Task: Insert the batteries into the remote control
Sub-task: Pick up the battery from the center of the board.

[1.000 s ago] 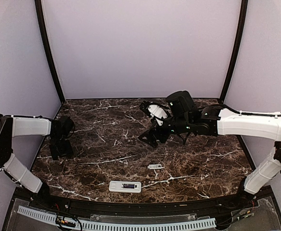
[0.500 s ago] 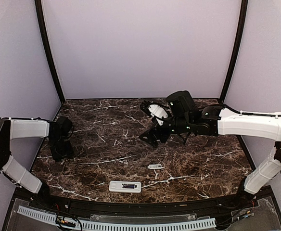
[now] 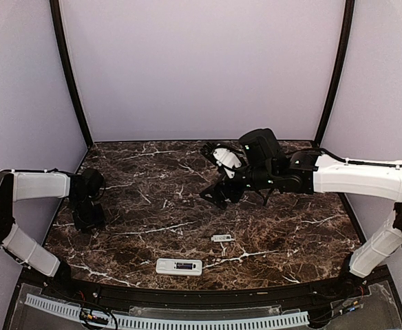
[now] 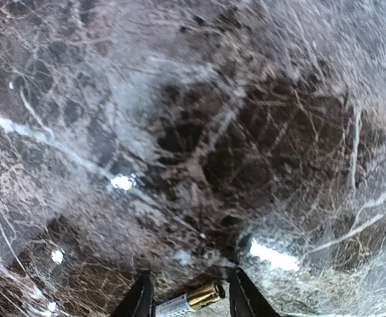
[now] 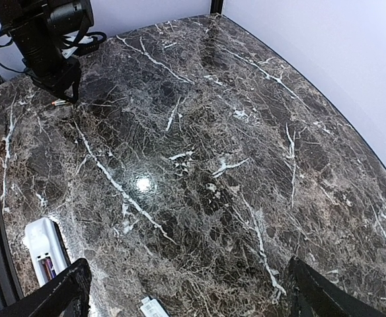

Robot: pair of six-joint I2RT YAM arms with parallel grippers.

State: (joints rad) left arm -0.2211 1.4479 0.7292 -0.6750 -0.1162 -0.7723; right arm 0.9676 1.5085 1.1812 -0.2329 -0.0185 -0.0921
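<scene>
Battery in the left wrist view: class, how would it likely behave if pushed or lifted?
The battery is a slim cylinder lying on its side on the glossy marble table, so it would probably roll if nudged. Its smooth casing and metal cap may slip between the fingers flanking it. It looks rigid.

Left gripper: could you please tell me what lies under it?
A battery lies on the marble table between the fingers of the left gripper, its gold end showing. Its other end runs off the wrist view's edge; from above, the gripper covers most of it.
</scene>
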